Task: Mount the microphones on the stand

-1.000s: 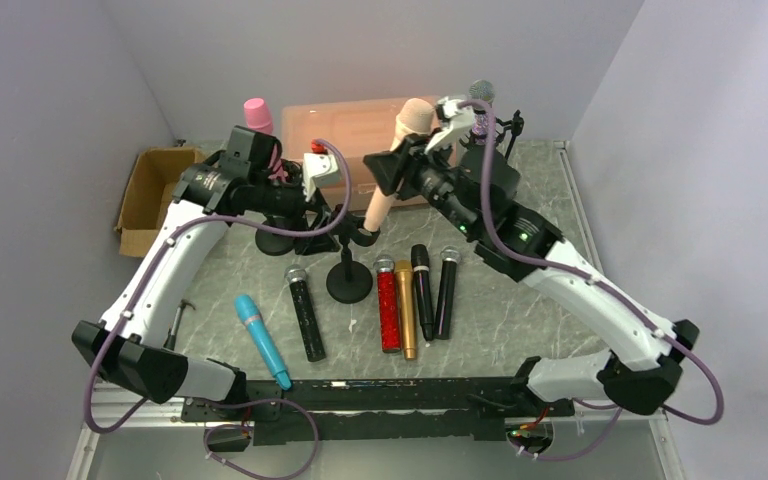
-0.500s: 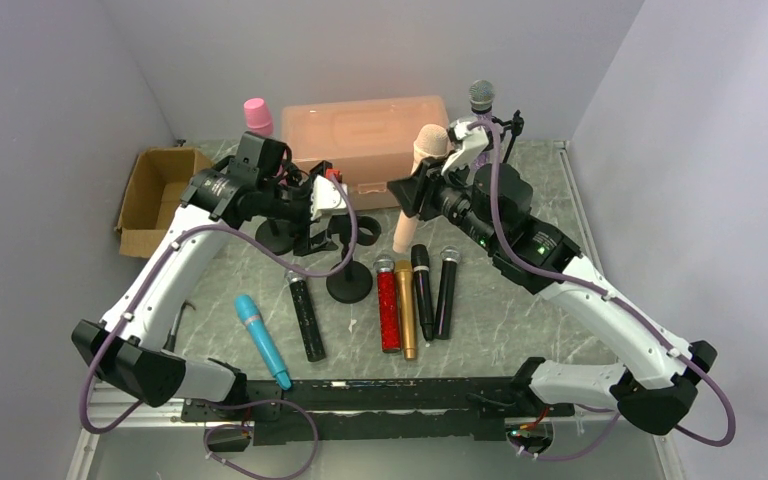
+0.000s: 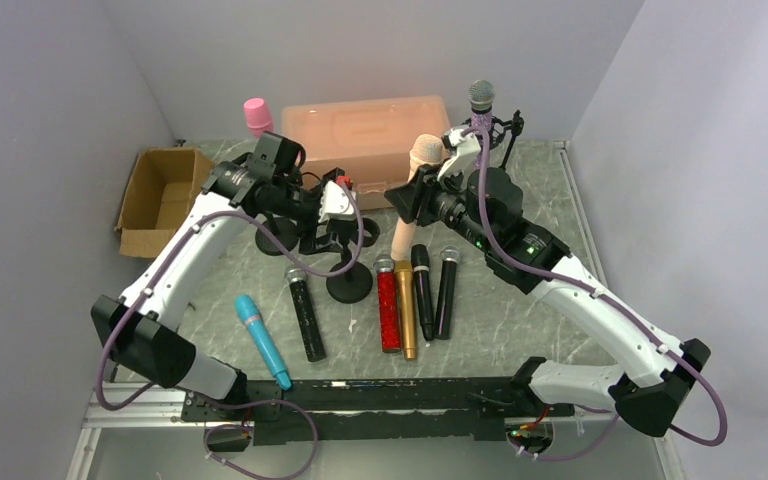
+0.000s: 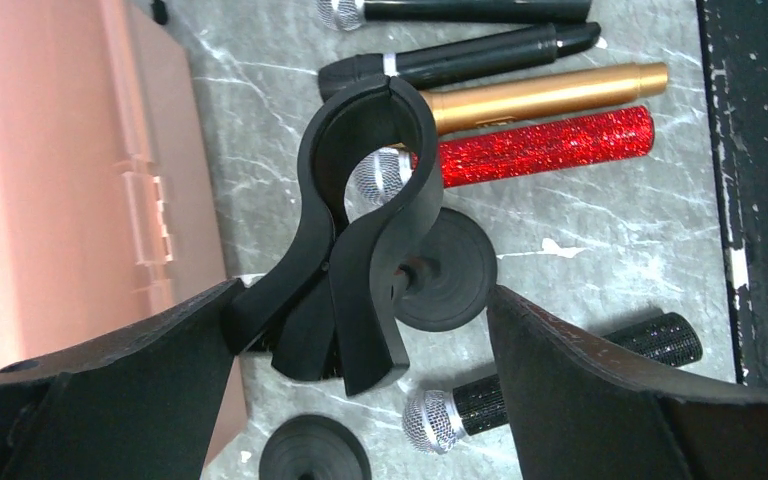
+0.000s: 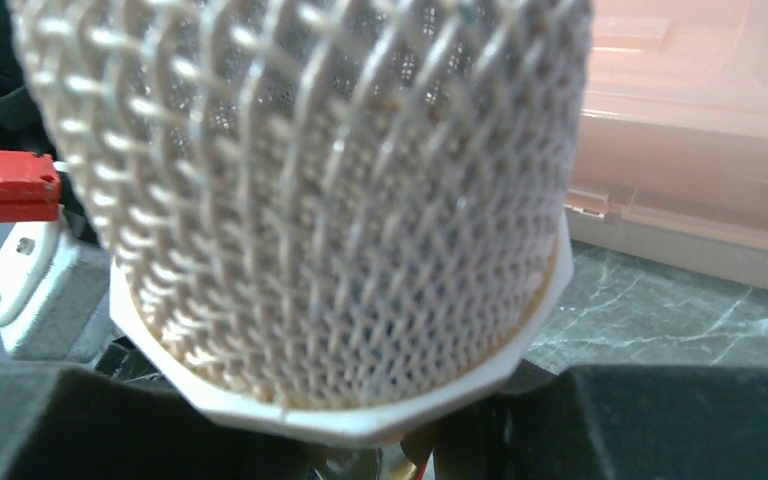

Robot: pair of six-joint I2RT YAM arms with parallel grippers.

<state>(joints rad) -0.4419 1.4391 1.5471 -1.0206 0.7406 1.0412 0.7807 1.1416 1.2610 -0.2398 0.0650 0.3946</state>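
Observation:
My right gripper [image 3: 430, 195] is shut on the peach microphone [image 3: 412, 200] and holds it nearly upright, head up, just right of the empty stand. The microphone's mesh head [image 5: 310, 180] fills the right wrist view, above my right gripper [image 5: 380, 430]. My left gripper [image 3: 332, 222] is open, and its jaws stand either side of the black stand clip [image 4: 365, 190]. The clip's stand has a round base [image 3: 349, 287]. The teal [image 3: 261, 340], black glitter [image 3: 305, 312], red glitter [image 3: 387, 305], gold [image 3: 406, 308] and two black microphones [image 3: 422, 290] lie on the table.
A peach plastic box [image 3: 365, 135] stands at the back. A cardboard box [image 3: 160, 195] is at the left. A pink microphone [image 3: 257, 113] and a purple glitter one [image 3: 480, 100] stand upright on stands at the back. Another stand base [image 4: 315, 455] sits beside the clip.
My right arm carried the peach microphone right and down, away from the clip, and stood it more upright. My left gripper moved down a little at the stand clip.

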